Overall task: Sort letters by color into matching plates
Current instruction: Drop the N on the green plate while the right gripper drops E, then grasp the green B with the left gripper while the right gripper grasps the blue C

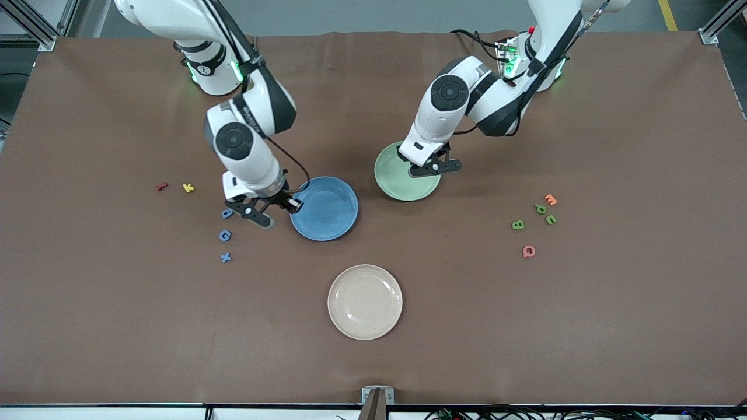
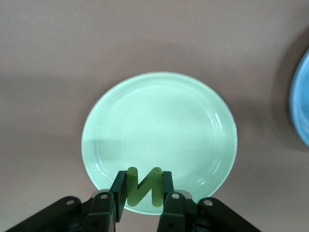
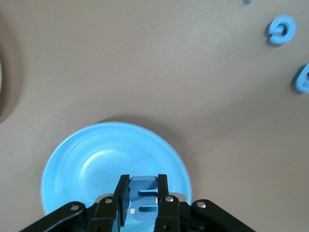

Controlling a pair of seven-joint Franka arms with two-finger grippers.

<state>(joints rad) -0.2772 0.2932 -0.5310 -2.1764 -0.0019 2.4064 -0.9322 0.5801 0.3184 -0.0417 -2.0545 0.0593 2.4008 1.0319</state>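
Green foam N (image 2: 144, 187) pinched in the left gripper (image 2: 144, 193), fingers clamped on it, over the pale green plate (image 2: 159, 96). Right gripper (image 3: 143, 198) fingers squeeze a blue letter (image 3: 144, 191) over the blue plate (image 3: 87, 154). Both plates look empty so far. Best move, I'd say: lower each a bit, centre over the well not the rim, then open so foam doesn't bounce out. Three blue letters (image 1: 225, 235) wait on the desk beside the blue plate; three green letters (image 1: 517, 224) toward the left arm's end.
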